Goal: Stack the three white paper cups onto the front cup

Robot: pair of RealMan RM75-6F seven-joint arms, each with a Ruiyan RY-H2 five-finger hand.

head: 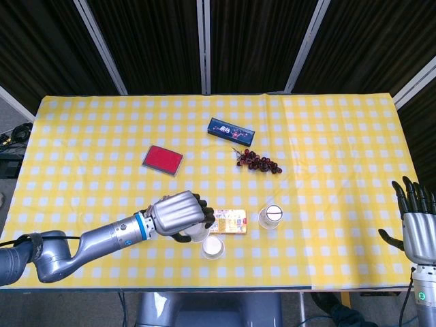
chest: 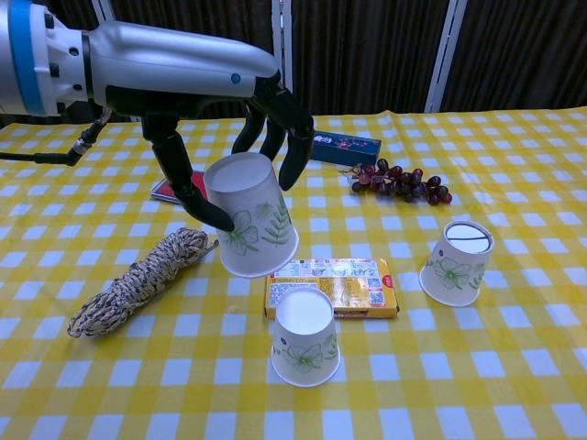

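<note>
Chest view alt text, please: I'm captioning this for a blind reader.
The left hand holds an upside-down white paper cup in the air above a second cup at the table's front. A third cup stands right, beside a snack box.

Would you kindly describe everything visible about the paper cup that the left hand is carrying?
The held paper cup is white, apparently thin paper, printed with green leaves. It is upside down and tilted, its closed base uppermost and its open rim low. The left hand grips it from above, dark fingers on both sides. It hangs above the table, left of and behind the front cup, apart from it.
</note>
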